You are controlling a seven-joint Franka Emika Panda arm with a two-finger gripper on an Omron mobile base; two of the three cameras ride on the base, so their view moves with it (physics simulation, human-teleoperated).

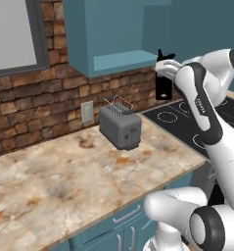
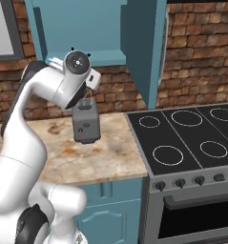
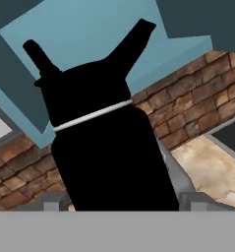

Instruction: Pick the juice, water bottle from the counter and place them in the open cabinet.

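Note:
My gripper (image 1: 166,68) is shut on the water bottle (image 1: 163,90), a slim black bottle with a thin white ring round its neck, held upright in the air, to the right of the open cabinet's (image 1: 119,61) floor and at about its height. In the hand view the water bottle (image 3: 109,147) stands between the two fingertips (image 3: 50,203) of my gripper (image 3: 121,202), with the two prongs of its lid against the teal open cabinet (image 3: 99,34). The counter (image 1: 64,171) lies well below. The juice is out of view.
A grey toaster (image 1: 120,126) stands on the counter near the brick wall, below the cabinet. A black stove top (image 2: 191,138) adjoins the counter (image 2: 110,152) on the right. A wall socket (image 1: 87,112) and a window (image 1: 15,34) are on the left.

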